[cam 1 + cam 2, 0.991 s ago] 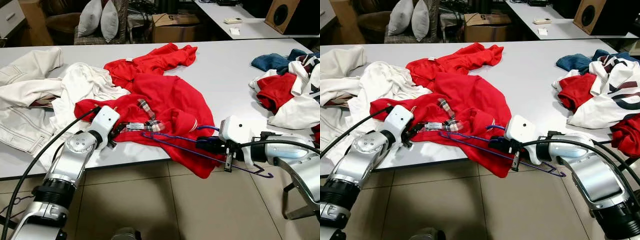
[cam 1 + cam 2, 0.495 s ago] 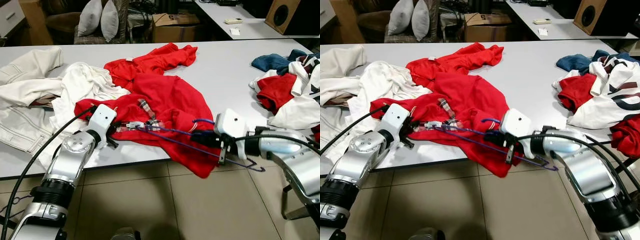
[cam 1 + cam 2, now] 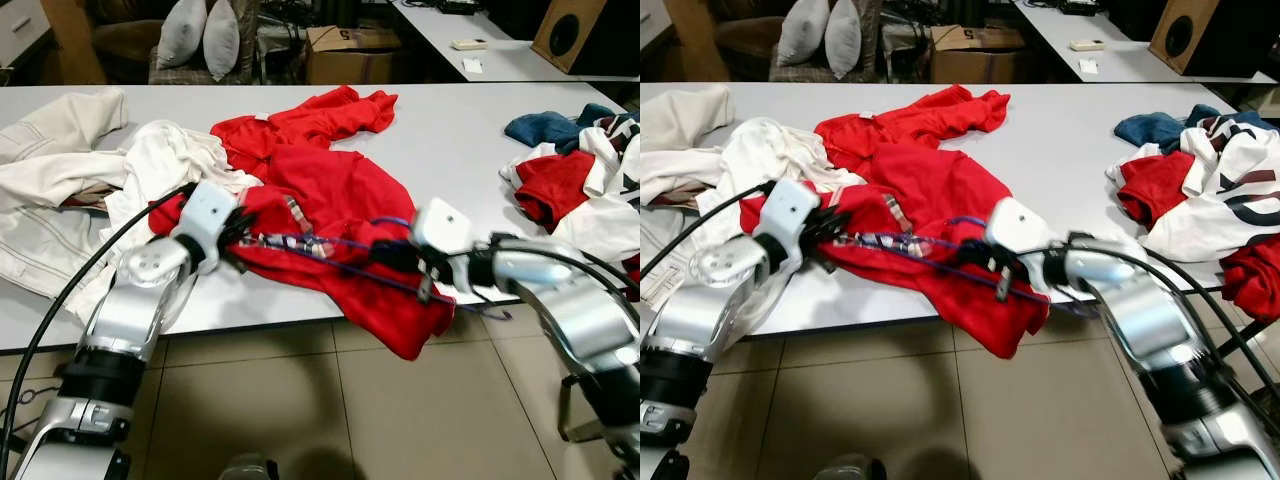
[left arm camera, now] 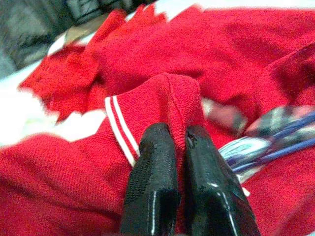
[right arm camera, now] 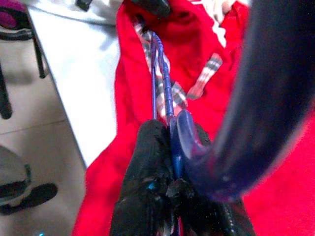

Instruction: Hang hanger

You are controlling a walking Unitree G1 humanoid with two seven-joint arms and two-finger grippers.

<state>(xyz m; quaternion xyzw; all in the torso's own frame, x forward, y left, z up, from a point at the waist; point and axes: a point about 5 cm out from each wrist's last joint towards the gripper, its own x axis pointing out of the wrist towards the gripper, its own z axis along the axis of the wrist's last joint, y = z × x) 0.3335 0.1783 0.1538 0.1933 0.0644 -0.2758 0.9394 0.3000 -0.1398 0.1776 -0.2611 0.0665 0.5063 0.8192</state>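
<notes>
Left eye view: the right gripper (image 3: 385, 255) has moved leftward over the last second, carrying the thin blue wire hanger (image 3: 330, 252) farther across the red knit sweater (image 3: 340, 195) that lies on the white bench (image 3: 450, 140). The hanger's far arm now reaches a little farther along the plaid-lined collar, where before it already lay. The left gripper (image 3: 238, 228) has stayed at that collar. In the left wrist view its black fingers (image 4: 152, 182) are closed on a fold of the red knit beside a white-striped trim. In the right wrist view the right fingers (image 5: 147, 182) are clamped on the hanger near its hook.

I judge that the hanger is being fed into the neck opening, so the sweater is only starting to be mounted, though motion blur leaves it unclear whether the tip is already inside.

No brand or writing can be read; a small white neck label shows but is too small to make out.
</notes>
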